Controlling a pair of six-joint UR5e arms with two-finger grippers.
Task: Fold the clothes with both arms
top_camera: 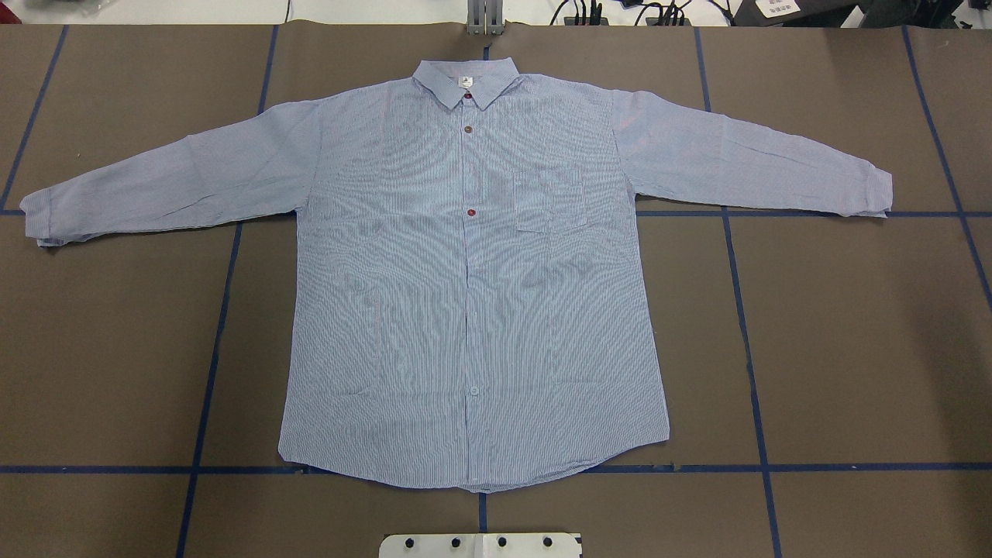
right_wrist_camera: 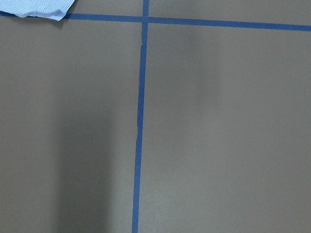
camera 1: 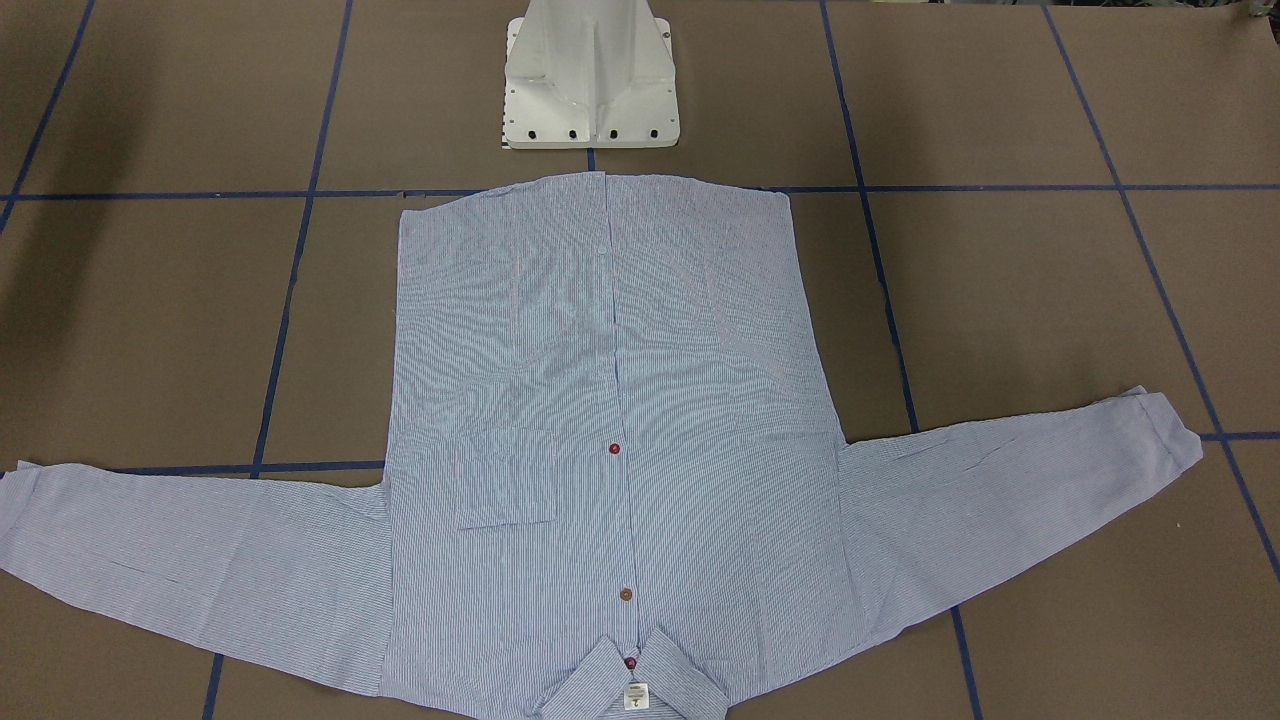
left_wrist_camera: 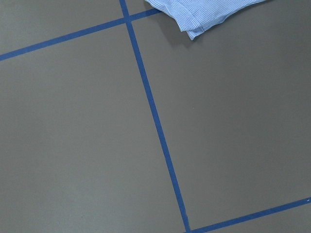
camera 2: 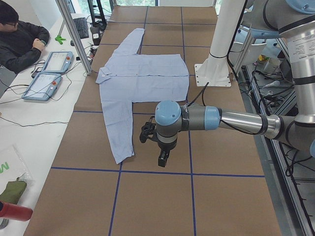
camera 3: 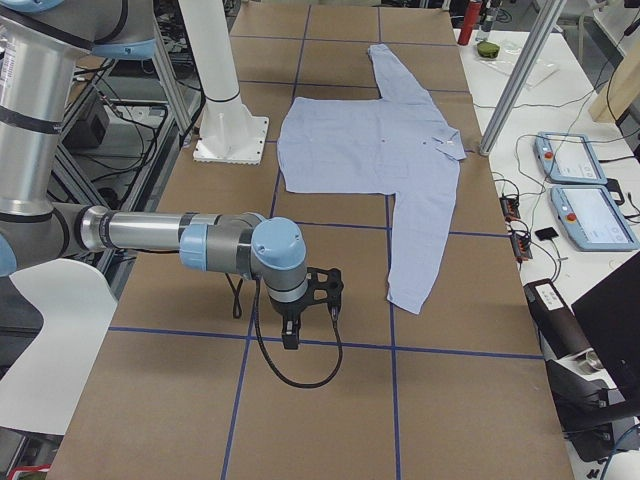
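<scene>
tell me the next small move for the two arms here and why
Probably move the black two-finger left claw inward over the left sleeve cuff, and the right claw over the right sleeve cuff. The light blue finely striped long-sleeved button-up shirt lies flat and unfolded, sleeves spread, while both claws hang over bare brown table beyond the cuffs, touching nothing.

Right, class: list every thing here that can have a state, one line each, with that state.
shirt, spread flat, front up, buttoned, unfolded
sleeves, both stretched out sideways
collar, turned down
left gripper, hangs above the table, holding nothing; open or shut unclear
right gripper, hangs above the table, holding nothing; open or shut unclear
</scene>
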